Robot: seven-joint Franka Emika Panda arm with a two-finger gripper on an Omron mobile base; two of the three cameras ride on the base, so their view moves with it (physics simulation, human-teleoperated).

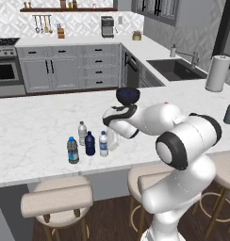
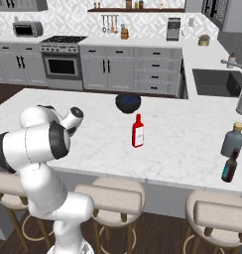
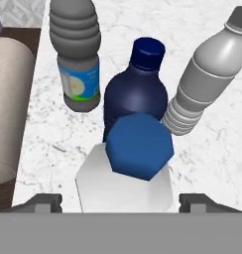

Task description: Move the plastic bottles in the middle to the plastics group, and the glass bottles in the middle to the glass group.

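Note:
The small clear plastic bottle with a blue cap stands upright on the counter, right beside the plastics group. In the hand view it is the white and blue shape (image 3: 124,178) between my fingertips. My gripper (image 3: 123,203) is open, with its fingers (image 3: 43,203) wide apart on either side of the bottle and small gaps showing. My gripper (image 1: 112,140) is half hidden by the arm. The plastics group holds a pale-label bottle (image 1: 82,133) (image 3: 207,84), a blue-capped bottle (image 1: 72,150) (image 3: 76,54) and a dark blue bottle (image 1: 90,143) (image 3: 138,84). A red glass bottle (image 2: 138,131) stands mid-counter.
A dark bowl (image 2: 128,103) sits behind the red bottle. Two glass bottles (image 2: 233,141) stand at the counter's right end. The counter's front edge (image 1: 51,174) runs close to the plastics group, with stools (image 1: 58,197) below it. A paper towel roll (image 1: 217,73) stands by the sink.

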